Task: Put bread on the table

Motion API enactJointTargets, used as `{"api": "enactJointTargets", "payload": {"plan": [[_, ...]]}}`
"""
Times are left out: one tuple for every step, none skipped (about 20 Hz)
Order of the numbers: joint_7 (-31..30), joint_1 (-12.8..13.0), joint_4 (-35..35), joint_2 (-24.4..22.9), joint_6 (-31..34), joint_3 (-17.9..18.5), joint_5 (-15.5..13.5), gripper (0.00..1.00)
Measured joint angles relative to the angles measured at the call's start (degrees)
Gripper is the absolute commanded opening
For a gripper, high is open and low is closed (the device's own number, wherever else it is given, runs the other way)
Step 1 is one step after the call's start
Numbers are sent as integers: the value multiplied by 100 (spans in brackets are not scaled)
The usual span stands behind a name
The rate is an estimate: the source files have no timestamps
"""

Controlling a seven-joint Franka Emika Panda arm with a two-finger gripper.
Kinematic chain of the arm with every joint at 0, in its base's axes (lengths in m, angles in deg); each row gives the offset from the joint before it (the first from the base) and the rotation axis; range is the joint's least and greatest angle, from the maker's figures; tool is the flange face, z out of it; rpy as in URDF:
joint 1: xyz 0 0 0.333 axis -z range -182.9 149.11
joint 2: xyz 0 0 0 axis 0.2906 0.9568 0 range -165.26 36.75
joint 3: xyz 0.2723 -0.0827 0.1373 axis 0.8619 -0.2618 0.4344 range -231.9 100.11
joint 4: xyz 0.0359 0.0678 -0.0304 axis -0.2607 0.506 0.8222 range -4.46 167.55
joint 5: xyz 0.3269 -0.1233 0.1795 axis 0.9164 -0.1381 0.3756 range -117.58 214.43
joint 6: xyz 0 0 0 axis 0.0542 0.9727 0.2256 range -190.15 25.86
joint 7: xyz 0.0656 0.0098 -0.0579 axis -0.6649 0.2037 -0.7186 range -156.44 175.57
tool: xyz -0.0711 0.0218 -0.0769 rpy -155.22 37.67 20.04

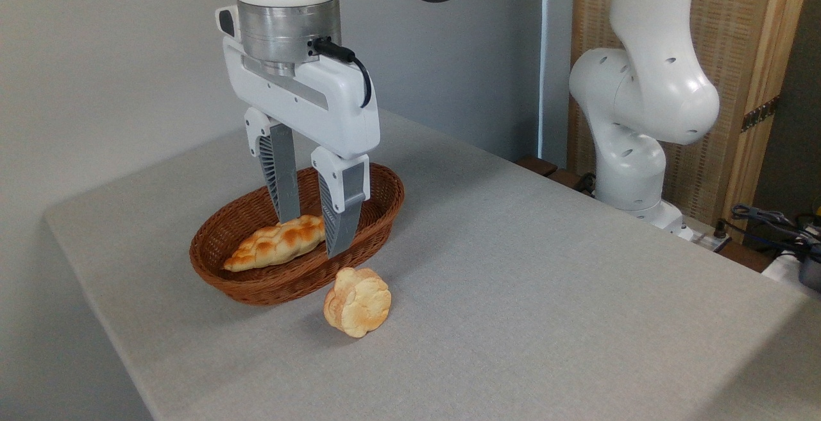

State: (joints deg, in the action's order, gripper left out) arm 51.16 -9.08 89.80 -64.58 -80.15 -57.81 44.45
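Note:
The bread (272, 246), a long braided golden-brown loaf, lies in the brown wicker basket (256, 289) on the grey table (545, 292). My gripper (312, 238) hangs straight down over the basket and is open. Its two grey fingers (340, 215) point down, one far and one near. The near finger hides the loaf's right tip. I cannot tell whether the fingers touch the loaf.
A small pale flower-shaped roll (357, 302) stands on the table just in front of the basket's right part. The arm's white base (635, 151) rises at the table's far right edge, with cables (770, 222) beyond it.

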Motion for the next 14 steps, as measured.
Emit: {"api": "enactJointTargets", "payload": {"plan": [[0,0,0,0,0,-1,0,100],[0,0,0,1,4,-1,0,100],[0,0,2,5,13,-2,0,100],[0,0,5,10,23,-5,0,100],[0,1,9,18,34,-9,0,100],[0,3,18,27,43,-17,-1,100],[0,14,40,34,51,-30,-3,100],[0,36,76,37,56,-45,-3,100],[0,68,137,37,57,-68,-3,100],[0,94,209,38,56,-105,-4,100],[0,114,282,39,47,-157,-4,100],[0,133,364,40,30,-224,-4,100],[0,144,433,39,10,-280,-4,100],[0,162,520,40,-21,-341,-4,100]]}}
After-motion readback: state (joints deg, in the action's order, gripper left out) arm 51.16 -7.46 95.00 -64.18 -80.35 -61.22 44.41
